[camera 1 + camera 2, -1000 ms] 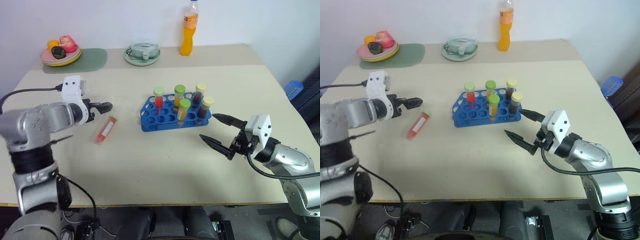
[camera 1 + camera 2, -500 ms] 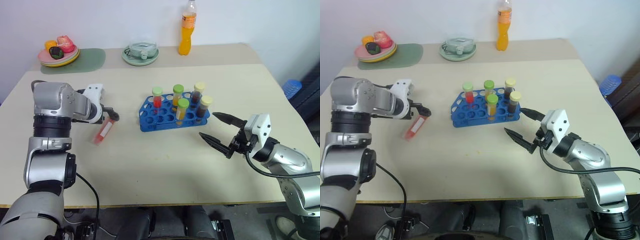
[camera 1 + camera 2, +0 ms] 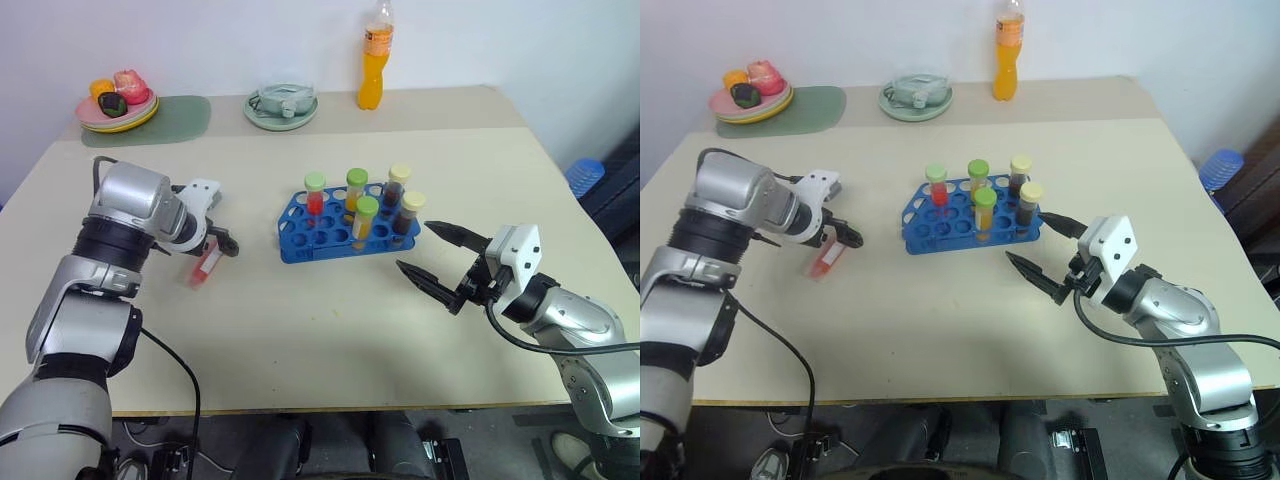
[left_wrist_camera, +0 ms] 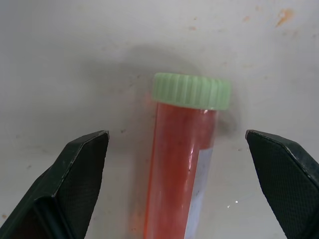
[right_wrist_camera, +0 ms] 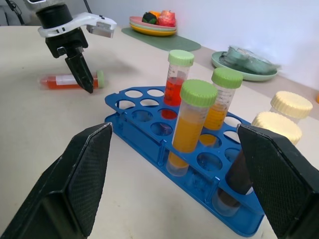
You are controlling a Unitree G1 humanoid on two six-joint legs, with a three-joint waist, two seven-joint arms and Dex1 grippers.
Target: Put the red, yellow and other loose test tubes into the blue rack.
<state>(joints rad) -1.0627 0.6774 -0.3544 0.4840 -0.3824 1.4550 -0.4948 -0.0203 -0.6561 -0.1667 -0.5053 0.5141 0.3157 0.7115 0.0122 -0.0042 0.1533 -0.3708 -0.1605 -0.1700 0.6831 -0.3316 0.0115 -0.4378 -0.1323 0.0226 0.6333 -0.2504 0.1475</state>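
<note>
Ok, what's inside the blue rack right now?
The blue rack holds five upright capped tubes: one red, two orange, two dark with cream caps. Its other holes look empty. The front tubes' lower ends show through its open side.

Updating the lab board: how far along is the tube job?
Done: five capped tubes stand upright in the blue plastic rack. In hand: the left gripper, open and pointing down, straddles the last loose green-capped red tube lying on the beige table, not yet gripped. Left: grasp and rack it. The right gripper waits open.
</note>
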